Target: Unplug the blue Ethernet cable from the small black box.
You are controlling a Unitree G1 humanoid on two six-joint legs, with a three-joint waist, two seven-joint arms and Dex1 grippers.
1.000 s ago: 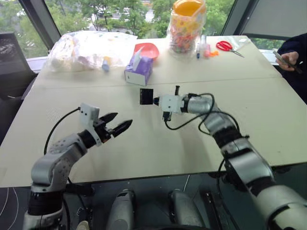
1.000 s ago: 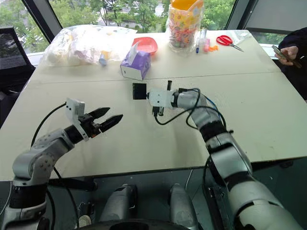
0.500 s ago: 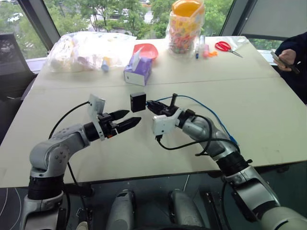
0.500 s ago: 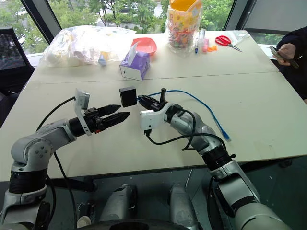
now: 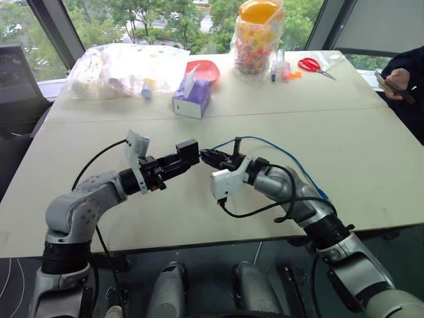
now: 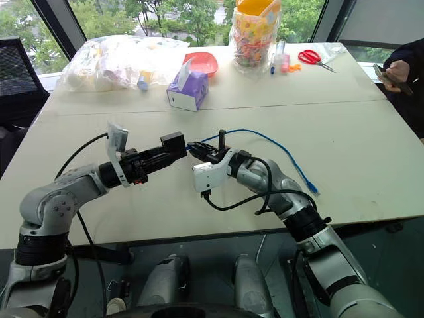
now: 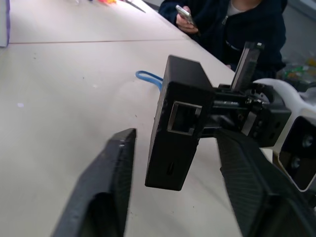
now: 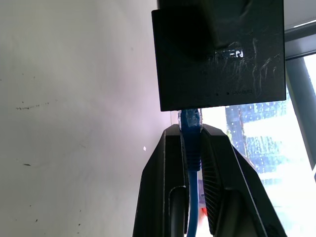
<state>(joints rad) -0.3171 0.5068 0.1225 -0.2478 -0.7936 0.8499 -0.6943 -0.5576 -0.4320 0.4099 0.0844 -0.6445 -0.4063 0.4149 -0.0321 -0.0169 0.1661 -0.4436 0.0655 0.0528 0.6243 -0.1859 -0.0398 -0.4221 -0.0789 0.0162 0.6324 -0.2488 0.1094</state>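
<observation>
The small black box (image 5: 187, 150) hangs in the air above the table, with an empty socket (image 7: 183, 117) on the side facing my left wrist. The blue Ethernet cable (image 5: 278, 154) is plugged into the box's opposite side. My right gripper (image 8: 191, 129) is shut on the cable just behind its plug (image 8: 190, 118) and carries the box by it. The cable then trails right across the table to its free end (image 5: 320, 195). My left gripper (image 7: 175, 132) is level, with a finger on each side of the box. A strip of table shows between one finger (image 7: 116, 163) and the box.
At the back of the table (image 5: 132, 218) stand a purple tissue box (image 5: 191, 99), a clear plastic bag (image 5: 119, 66), a red bowl (image 5: 204, 67), a jar of colourful pieces (image 5: 258, 36) and red scissors (image 5: 310, 63). A person holding a phone (image 5: 397, 76) sits at the right edge.
My right gripper drew the box and cable back toward me and rolled. My left gripper came up to the box, and its fingers now flank it and stand closer together.
</observation>
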